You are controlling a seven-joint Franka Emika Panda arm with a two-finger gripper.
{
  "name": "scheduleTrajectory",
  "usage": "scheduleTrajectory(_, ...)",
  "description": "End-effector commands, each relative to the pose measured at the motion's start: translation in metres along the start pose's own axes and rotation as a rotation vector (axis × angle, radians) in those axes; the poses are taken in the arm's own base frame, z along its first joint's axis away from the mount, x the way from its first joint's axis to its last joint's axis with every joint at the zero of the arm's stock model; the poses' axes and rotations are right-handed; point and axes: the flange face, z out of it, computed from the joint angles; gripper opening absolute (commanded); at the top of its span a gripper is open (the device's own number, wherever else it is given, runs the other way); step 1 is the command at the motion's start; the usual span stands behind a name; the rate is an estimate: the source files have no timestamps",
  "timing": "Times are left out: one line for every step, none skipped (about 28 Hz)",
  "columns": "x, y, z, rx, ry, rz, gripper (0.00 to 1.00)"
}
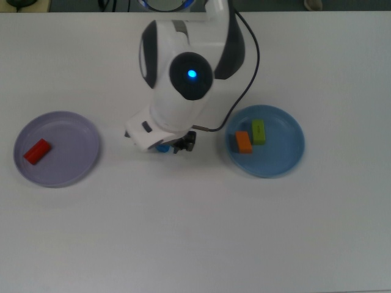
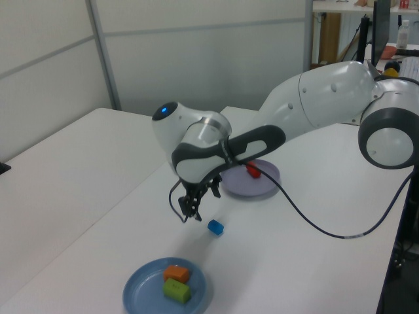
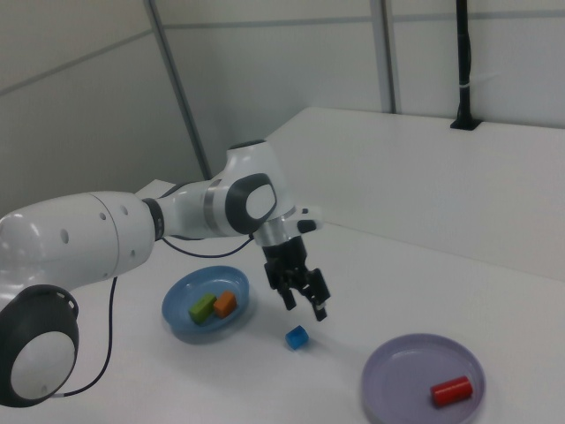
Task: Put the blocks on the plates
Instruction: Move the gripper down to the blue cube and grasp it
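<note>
My gripper [image 3: 304, 306] hangs open and empty just above the blue block [image 3: 297, 336], which lies on the table between the two plates. In the top view the arm covers most of that blue block [image 1: 162, 147]. The red block [image 1: 36, 151] lies on the lavender plate [image 1: 73, 131] at the top view's left. On the blue plate [image 1: 281, 146] at the top view's right, the orange block [image 1: 243, 141] and the green block [image 1: 258, 132] lie side by side. In the left view the gripper [image 2: 190, 212] sits up and to the left of the blue block [image 2: 215, 227].
A black cable [image 2: 327, 226] trails from the arm across the white table. The table's edge and a wall run behind the arm in the right view.
</note>
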Motion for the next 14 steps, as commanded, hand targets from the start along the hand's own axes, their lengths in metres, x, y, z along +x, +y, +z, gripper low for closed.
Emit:
scheduleTrajectory(-0.017, -0.019, 0.014, -0.011, -0.047, 0.023, 1.0)
scheduleTrajectory(-0.019, -0.023, 0.016, -0.013, -0.051, 0.019, 1.0)
scheduleTrajectory(-0.019, -0.024, 0.02, -0.015, -0.056, 0.016, 1.0)
scheduleTrajectory(-0.02, -0.027, 0.023, -0.017, -0.06, 0.012, 1.0)
scheduleTrajectory(-0.021, -0.03, 0.025, -0.019, -0.063, 0.008, 1.0)
scheduleTrajectory(-0.021, -0.032, 0.026, -0.02, -0.065, 0.004, 1.0)
scheduleTrajectory(-0.021, -0.033, 0.027, -0.022, -0.066, 0.002, 1.0)
scheduleTrajectory(-0.022, -0.037, 0.031, -0.028, -0.07, -0.006, 0.98)
scheduleTrajectory(-0.022, -0.039, 0.034, -0.031, -0.073, -0.011, 0.91)
scheduleTrajectory(-0.022, -0.039, 0.035, -0.033, -0.074, -0.012, 0.84)
scheduleTrajectory(-0.022, -0.038, 0.036, -0.035, -0.075, -0.013, 0.76)
scheduleTrajectory(-0.022, -0.038, 0.037, -0.035, -0.075, -0.014, 0.69)
scheduleTrajectory(-0.022, -0.039, 0.037, -0.035, -0.073, -0.021, 0.53)
scheduleTrajectory(-0.021, -0.038, 0.037, -0.034, -0.072, -0.021, 0.43)
